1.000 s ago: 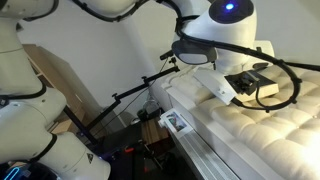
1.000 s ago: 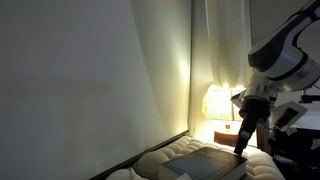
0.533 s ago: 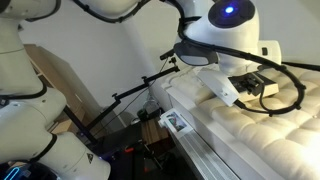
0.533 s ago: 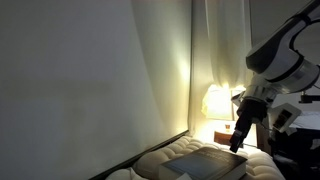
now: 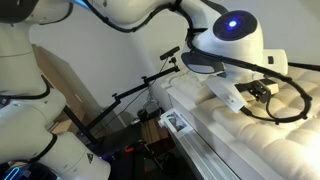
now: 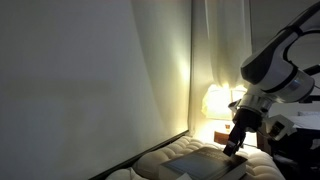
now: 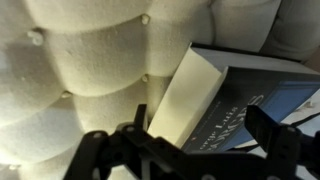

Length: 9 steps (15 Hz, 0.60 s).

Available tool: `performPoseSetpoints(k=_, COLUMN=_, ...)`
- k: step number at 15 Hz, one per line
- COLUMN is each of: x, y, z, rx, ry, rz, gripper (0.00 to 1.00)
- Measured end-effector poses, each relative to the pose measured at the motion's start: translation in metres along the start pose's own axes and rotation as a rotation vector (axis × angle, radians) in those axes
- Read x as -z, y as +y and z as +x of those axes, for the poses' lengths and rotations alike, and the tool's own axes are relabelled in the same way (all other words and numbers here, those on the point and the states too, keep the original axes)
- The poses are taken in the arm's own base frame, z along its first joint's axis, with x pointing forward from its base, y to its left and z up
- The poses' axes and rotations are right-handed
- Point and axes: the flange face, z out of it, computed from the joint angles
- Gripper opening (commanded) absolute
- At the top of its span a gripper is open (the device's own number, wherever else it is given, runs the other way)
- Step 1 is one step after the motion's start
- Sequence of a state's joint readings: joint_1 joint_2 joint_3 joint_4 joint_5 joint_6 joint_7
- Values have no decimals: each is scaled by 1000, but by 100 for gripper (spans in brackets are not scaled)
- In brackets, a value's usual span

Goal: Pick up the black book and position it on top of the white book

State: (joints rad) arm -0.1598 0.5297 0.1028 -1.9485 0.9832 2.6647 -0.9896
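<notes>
The black book (image 7: pixel 255 95) lies flat on the mattress (image 7: pixel 85 85) — thick, dark-covered, white-lettered, with a pale page block along one side. Our gripper (image 7: pixel 185 152) hangs just above it, jaws wide and empty, seemingly placed to straddle that edge — the quilted, tufted surface looks soft and yielding.

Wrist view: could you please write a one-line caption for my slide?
Open gripper above the black book, which lies on a quilted cream mattress.
</notes>
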Motion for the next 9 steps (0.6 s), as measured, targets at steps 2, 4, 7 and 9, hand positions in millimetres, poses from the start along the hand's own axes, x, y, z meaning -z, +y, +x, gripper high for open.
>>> performPoseSetpoints(k=2, x=-10, y=1, z=0, rx=0, ry=-9, rz=2, gripper=100)
performPoseSetpoints(k=4, x=-17, y=2, z=1, rx=0, ry=-18, rz=1, gripper=100)
performPoseSetpoints(k=7, x=-24, y=0, z=6, rx=-3, ry=-44, rz=-1, gripper=100)
performPoseSetpoints(k=9, x=-28, y=-3, z=8, rx=-20, ry=-83, rz=-10, gripper=100)
